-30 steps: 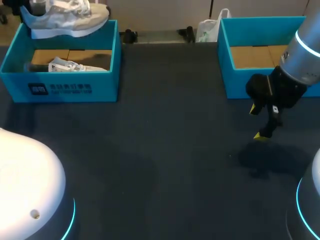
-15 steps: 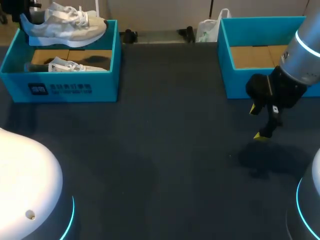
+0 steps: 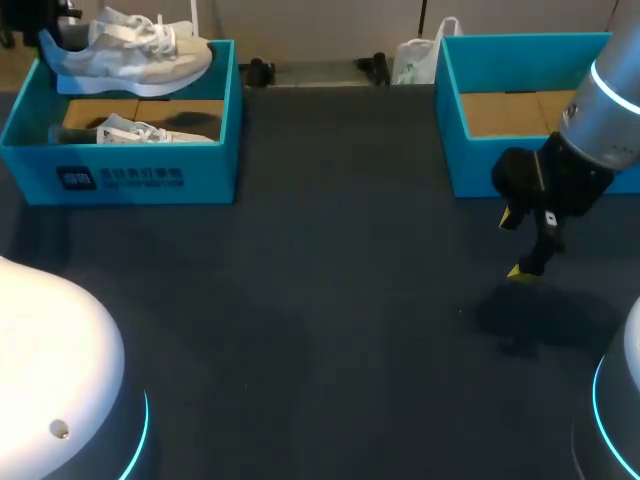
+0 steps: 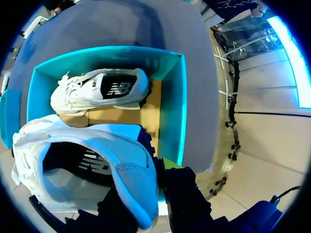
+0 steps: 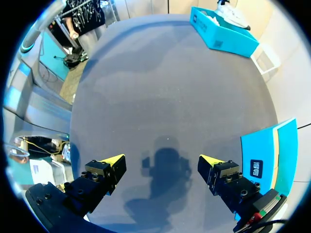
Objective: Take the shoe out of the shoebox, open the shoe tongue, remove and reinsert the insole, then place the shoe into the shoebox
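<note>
Dark grey table (image 3: 330, 300), inspected from its near edge outward.

1. Right gripper (image 5: 163, 162): it hangs low over bare cloth toward the table's right edge, jaws spread wide and carrying nothing. It is well apart from all footwear.

2. Second box (image 3: 480, 170): it sits at the far right corner, just beyond the right gripper. Only a cardboard floor shows in it.

3. Shoebox (image 3: 130, 175): it sits at the far left corner. A second shoe (image 4: 102, 90) stands upright inside.

4. Held shoe (image 3: 130, 50): it is raised above the shoebox's far rim. The left gripper (image 4: 153, 189) pinches it at the heel collar, one finger inside the opening and one outside. The toe end has no support.

Risks you should weigh:

- The grip is on soft collar padding at one end only. A quick swing toward the table's middle could let the shoe pivot or slide out of the pinch.
- The sole rides close over the shoebox's rim. A low path out could snag it and drag the box or loosen the hold.
- A drop here would likely land on the second shoe and leave the held shoe hard to regrasp.
- Your right gripper is too far off to steady anything. Bring it closer before any work on the tongue.
</note>
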Motion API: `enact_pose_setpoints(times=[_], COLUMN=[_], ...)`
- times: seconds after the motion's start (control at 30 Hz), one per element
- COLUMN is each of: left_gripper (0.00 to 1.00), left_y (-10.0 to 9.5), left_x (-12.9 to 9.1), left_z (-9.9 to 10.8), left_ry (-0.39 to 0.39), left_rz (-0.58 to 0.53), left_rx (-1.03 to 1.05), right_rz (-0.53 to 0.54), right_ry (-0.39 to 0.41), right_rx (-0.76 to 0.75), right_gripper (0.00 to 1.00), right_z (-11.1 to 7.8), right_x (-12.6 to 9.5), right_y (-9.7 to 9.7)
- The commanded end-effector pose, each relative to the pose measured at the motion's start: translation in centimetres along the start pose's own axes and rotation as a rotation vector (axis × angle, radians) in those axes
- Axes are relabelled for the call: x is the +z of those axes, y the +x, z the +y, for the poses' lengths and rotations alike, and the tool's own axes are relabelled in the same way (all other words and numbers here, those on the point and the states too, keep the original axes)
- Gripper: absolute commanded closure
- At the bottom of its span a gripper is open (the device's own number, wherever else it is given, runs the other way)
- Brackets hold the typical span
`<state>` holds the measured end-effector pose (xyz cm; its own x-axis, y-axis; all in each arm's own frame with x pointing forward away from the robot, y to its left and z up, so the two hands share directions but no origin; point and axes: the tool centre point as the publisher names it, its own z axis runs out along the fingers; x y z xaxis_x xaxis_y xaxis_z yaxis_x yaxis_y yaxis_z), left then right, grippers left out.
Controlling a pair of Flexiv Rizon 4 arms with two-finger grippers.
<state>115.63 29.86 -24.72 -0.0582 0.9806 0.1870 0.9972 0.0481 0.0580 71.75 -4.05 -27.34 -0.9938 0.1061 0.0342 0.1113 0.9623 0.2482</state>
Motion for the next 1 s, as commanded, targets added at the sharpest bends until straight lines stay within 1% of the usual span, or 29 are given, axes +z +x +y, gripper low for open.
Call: enact_pose_setpoints(times=[0.03, 0.2, 0.37, 0.53, 0.9, 1.0], left_gripper=[1.0, 1.0, 1.0, 1.0, 1.0, 1.0], left_y=[0.6, 0.4, 0.5, 0.5, -0.7, -0.9], left_x=[0.4, 1.2, 1.8, 2.5, 4.4, 4.6], left_z=[0.1, -1.1, -1.4, -0.8, 0.9, 1.3], left_ry=[0.007, 0.012, 0.008, 0.011, 0.026, 0.01], left_rz=[-0.005, 0.002, 0.016, 0.012, 0.02, 0.028], left_rx=[0.002, 0.015, 0.012, -0.016, -0.039, -0.052], right_rz=[-0.001, -0.001, -0.001, -0.001, -0.001, -0.001], right_ry=[0.002, 0.002, 0.002, 0.002, 0.002, 0.002], right_rx=[0.001, 0.001, 0.001, 0.001, 0.001, 0.001], right_gripper=[0.0, 0.0, 0.0, 0.0, 0.0, 0.0], right_z=[0.0, 0.0, 0.0, 0.0, 0.0, 0.0], right_x=[0.0, 0.0, 0.0, 0.0, 0.0, 0.0], right_y=[0.0, 0.0, 0.0, 0.0, 0.0, 0.0])
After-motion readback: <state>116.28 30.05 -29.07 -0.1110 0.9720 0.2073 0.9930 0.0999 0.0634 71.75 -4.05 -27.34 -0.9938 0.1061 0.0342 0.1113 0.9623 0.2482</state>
